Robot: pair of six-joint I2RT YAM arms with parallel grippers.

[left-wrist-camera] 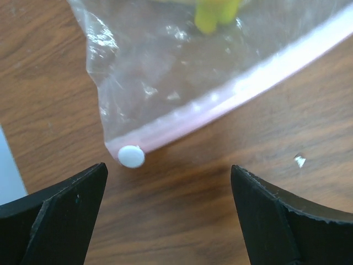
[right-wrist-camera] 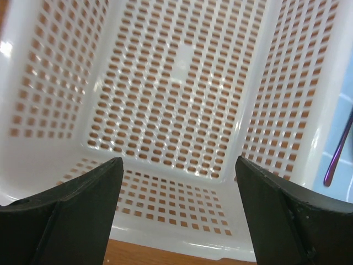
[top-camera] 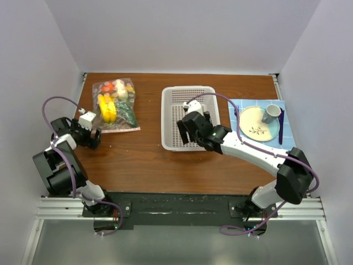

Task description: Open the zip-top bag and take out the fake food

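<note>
The zip-top bag (top-camera: 115,105) lies flat at the back left of the table, with the fake food (top-camera: 110,99) inside: yellow, orange-red, green and white pieces. In the left wrist view its pink zip strip (left-wrist-camera: 231,91) runs diagonally, with a white slider (left-wrist-camera: 131,156) at the near corner. My left gripper (top-camera: 92,136) is open and empty, just in front of the bag's near left corner (left-wrist-camera: 168,176). My right gripper (top-camera: 186,132) is open and empty over the near end of the white basket (top-camera: 190,116), facing into it (right-wrist-camera: 175,165).
The white perforated basket (right-wrist-camera: 176,83) stands in the middle of the table. A cream plate (top-camera: 258,123) and a grey mug (top-camera: 271,113) rest on a blue mat at the right, with a purple utensil (top-camera: 281,126) beside them.
</note>
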